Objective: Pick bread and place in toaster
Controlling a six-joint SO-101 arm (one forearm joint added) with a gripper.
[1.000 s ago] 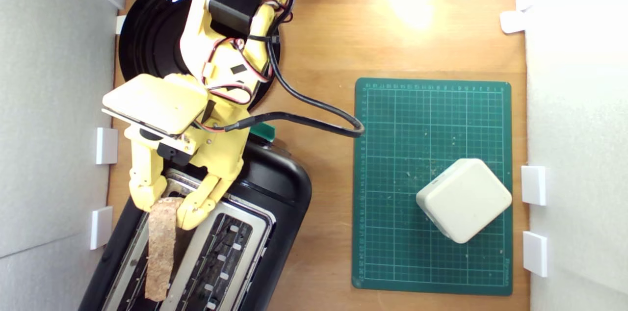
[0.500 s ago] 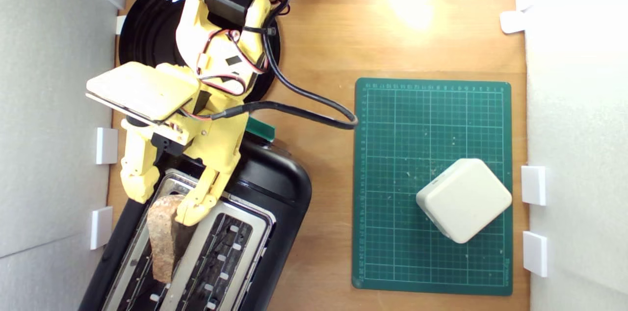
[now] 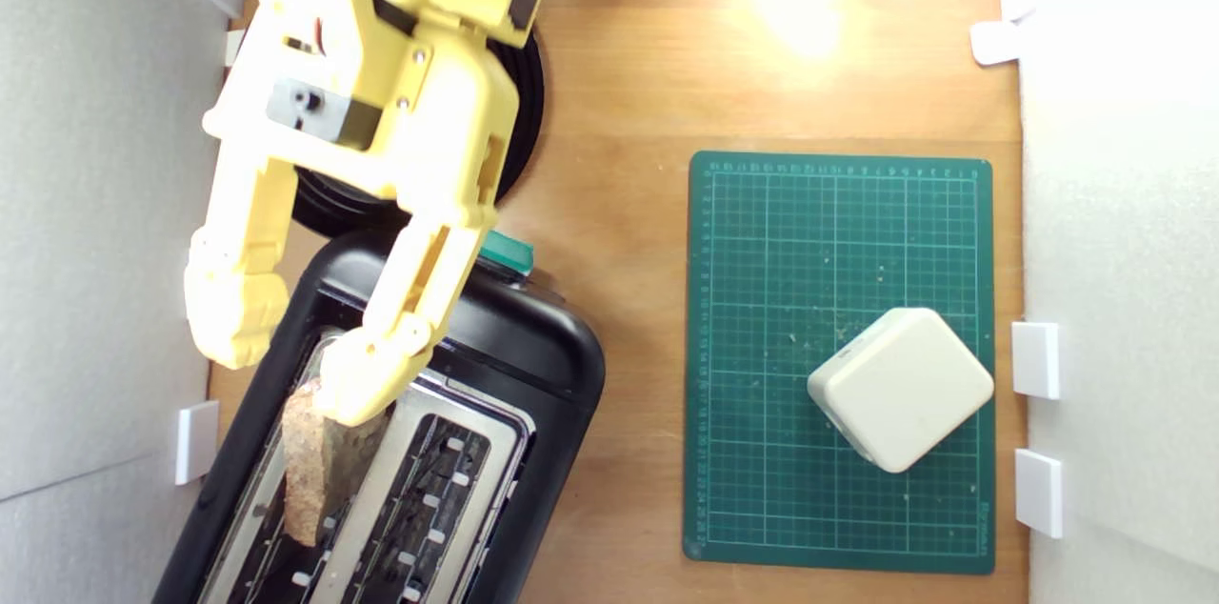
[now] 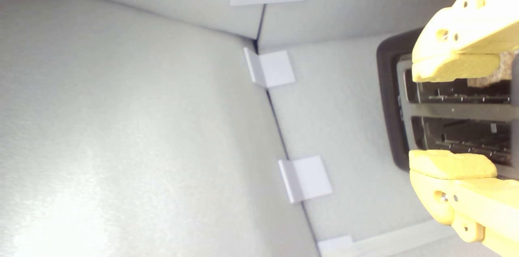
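Claw point(image 3: 290, 375) partly open, holding nothing. In the exterior view one finger point(image 3: 229, 318) hangs off the toaster's side toward that view's left; the other fingertip point(image 3: 367, 375) sits over the near end of the bread point(image 3: 319, 466), possibly touching the crust; contact not resolvable. Wrist view shows both yellow pads point(image 4: 454, 68) with a clear gap between them and the two slots visible through it.

Bread stands on edge in the toaster point(image 3: 533, 366), in the slot nearer the exterior view's left. Long axis runs along the slot, from under the fingertip down toward the lower edge of the view, tilted slightly to the view's left. Brown crust faces up; part of the slice still shows above the metal top plate. Other slot holds nothing visible but its wire guides.

Toaster lies diagonally on the wooden table point(image 3: 619, 90), green lever point(image 3: 507, 253) at its upper end, next to a glossy black plate point(image 3: 519, 109) mostly hidden under the arm.

Well apart toward the exterior view's right: green cutting mat point(image 3: 762, 299), a rounded cream-white block point(image 3: 900, 388) resting on it, crumbs scattered on the mat.
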